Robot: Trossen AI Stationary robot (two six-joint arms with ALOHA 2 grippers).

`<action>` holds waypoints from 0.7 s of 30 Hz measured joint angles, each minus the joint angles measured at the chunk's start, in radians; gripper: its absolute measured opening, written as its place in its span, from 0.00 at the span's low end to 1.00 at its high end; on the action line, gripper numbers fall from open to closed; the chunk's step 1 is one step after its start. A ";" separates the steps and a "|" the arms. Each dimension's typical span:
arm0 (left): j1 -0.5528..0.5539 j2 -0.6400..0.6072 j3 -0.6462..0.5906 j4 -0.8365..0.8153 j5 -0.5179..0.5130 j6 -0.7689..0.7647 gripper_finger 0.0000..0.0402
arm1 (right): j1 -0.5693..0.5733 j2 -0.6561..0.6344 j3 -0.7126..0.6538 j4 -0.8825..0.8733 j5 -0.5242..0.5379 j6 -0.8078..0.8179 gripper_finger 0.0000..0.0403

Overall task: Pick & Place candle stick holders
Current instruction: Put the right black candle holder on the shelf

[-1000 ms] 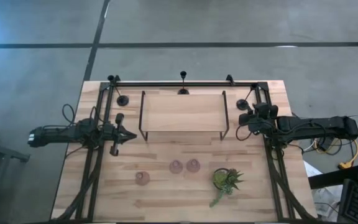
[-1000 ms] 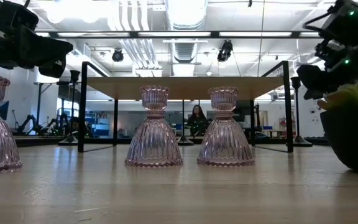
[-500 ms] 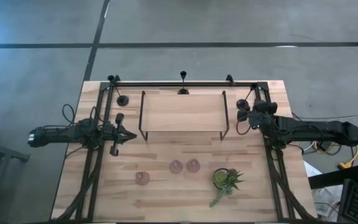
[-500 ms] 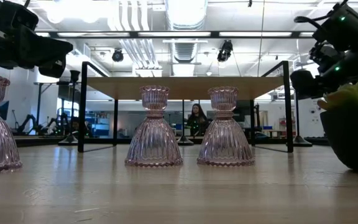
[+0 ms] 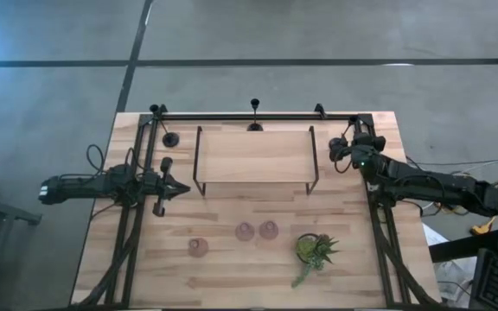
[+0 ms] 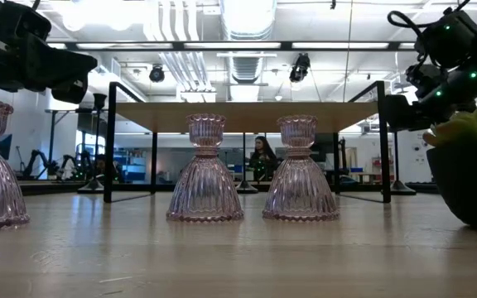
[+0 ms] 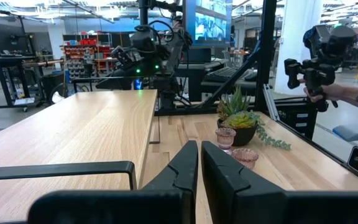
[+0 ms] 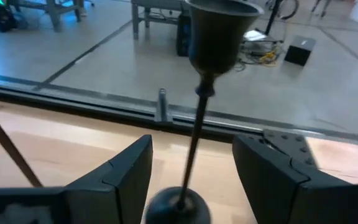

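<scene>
Stem holder (image 8: 199,106) stands upright at far right corner of table (image 5: 258,268), just ahead of R gripper (image 8: 191,171), centred in line w/ gap between its fingers. Long axis vertical. R arm plainly nearer; L gripper (image 5: 178,187) waits by shelf (image 5: 253,155) left end, fingers nearly closed, empty. R fingers spread wide, nothing held. Holder: slim black rod, cup top, round disc base. Judgement: short straight advance, then close on rod.

- My high view looks straight down on the table (image 5: 232,268).
- My low view sits at tabletop level; both share the pink holders (image 6: 205,170).
</scene>
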 joint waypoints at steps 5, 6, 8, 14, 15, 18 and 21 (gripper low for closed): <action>0.000 0.000 0.000 0.000 0.000 0.000 0.06 | -0.060 0.020 -0.004 0.050 -0.049 -0.021 0.54; 0.000 0.000 0.000 0.000 0.000 0.000 0.06 | -0.072 0.031 -0.005 0.070 -0.066 -0.026 0.54; 0.000 0.000 0.000 0.000 0.000 0.000 0.06 | -0.091 0.055 -0.005 0.111 -0.094 -0.043 0.54; 0.000 0.000 0.000 0.000 0.000 0.000 0.06 | -0.143 0.162 -0.005 0.219 -0.107 -0.071 0.53; 0.000 0.000 0.000 0.000 0.000 0.000 0.06 | -0.151 0.180 -0.005 0.230 -0.107 -0.071 0.53; 0.000 0.000 0.000 0.000 0.000 0.000 0.06 | -0.170 0.231 -0.005 0.270 -0.108 -0.071 0.50; 0.000 0.000 0.000 0.000 0.000 0.000 0.06 | -0.186 0.275 -0.005 0.302 -0.105 -0.071 0.45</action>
